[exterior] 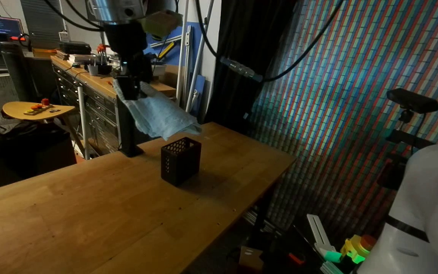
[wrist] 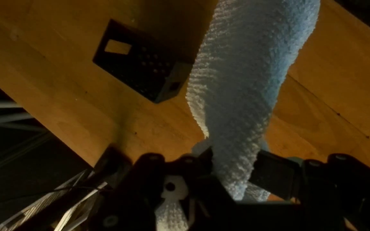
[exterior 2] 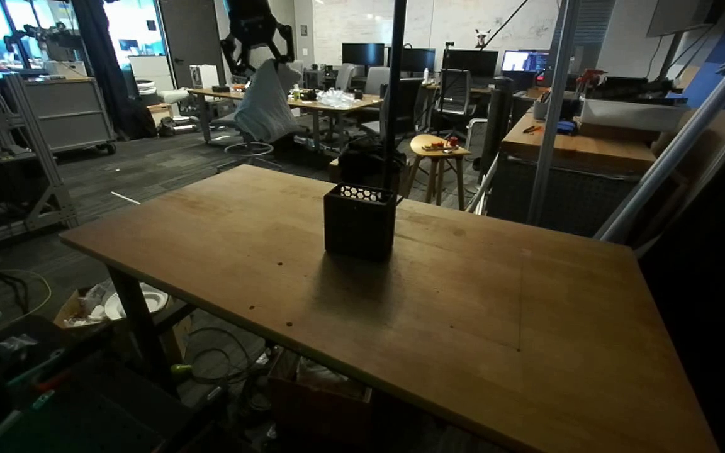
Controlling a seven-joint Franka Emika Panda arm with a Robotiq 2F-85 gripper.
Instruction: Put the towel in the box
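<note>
The gripper (exterior 2: 266, 61) is clamped on the upper part of the pale towel (exterior 2: 266, 104), which hangs higher than the box (exterior 2: 359, 223), off to one side and apart from it. Beneath the box, black, upright and pierced with holes, is the wooden table (exterior: 89, 213). Well apart from the box, a monitor (exterior: 4, 26) shows lines of text too small to read, and a whiteboard (exterior 2: 362, 22) bears faint marks that cannot be made out.
</note>
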